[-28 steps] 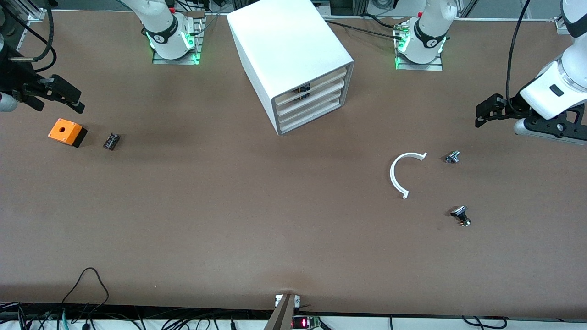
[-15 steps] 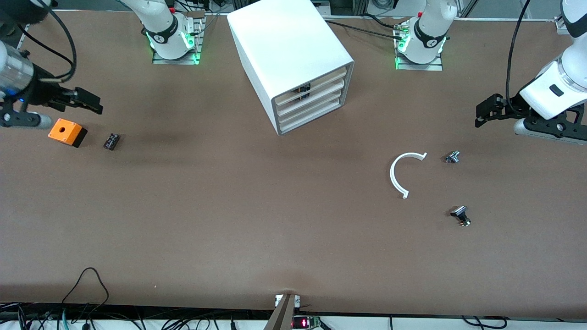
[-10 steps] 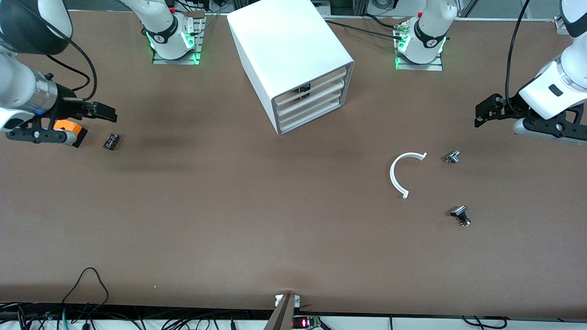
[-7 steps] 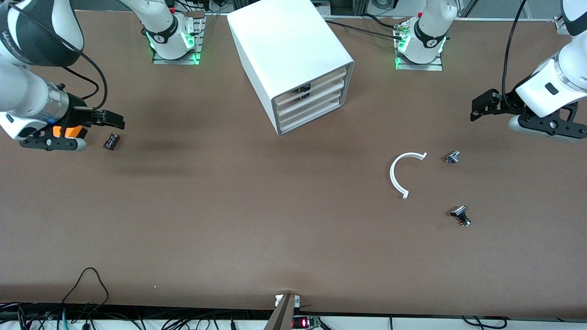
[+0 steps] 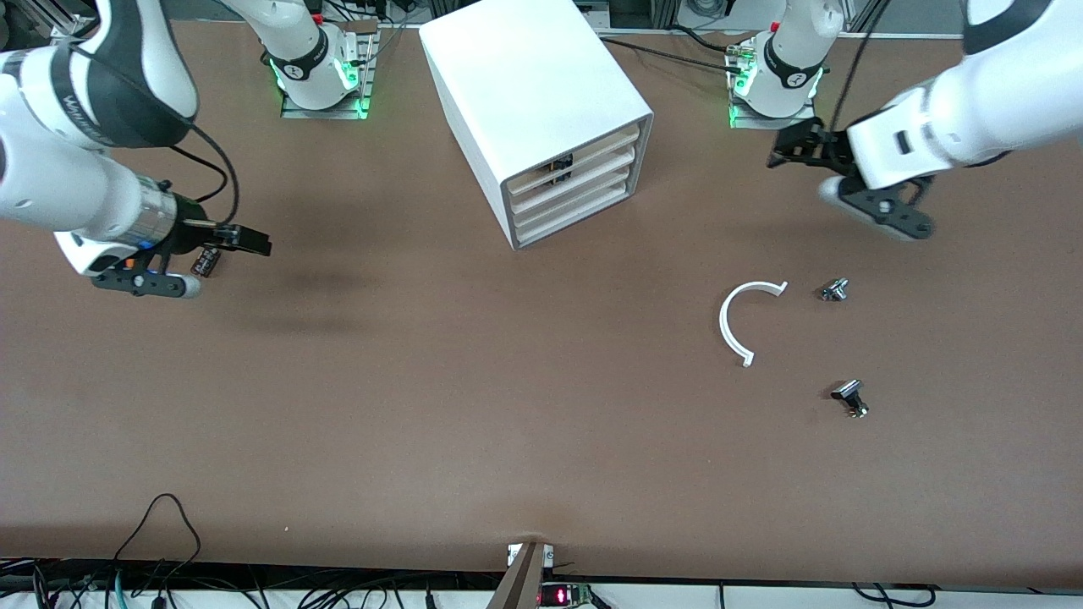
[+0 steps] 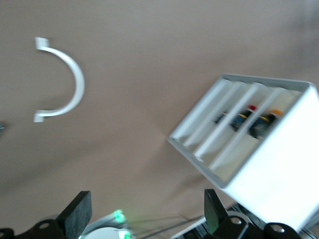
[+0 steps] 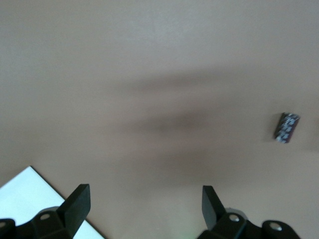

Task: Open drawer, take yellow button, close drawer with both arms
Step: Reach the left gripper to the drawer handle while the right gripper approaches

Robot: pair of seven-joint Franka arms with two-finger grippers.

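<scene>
— Getting anywhere yet?

— Barely starting. Holding the right gripper (image 5: 254,245) over the worktop, jaws apart, empty. Leaving the drawer (image 5: 584,150), upper middle of the frame, shut, keeping the button (image 6: 273,116) inside. Holding the left gripper (image 5: 783,152) beside the cabinet (image 5: 525,76), jaws apart.

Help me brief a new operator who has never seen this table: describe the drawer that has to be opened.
Find the big white cabinet standing between the two arm bases. Its open face holds four stacked cream-fronted drawers. The one to open is the drawer at the top of the stack, just under the cabinet's roof; the three matching drawers lie below it.
</scene>
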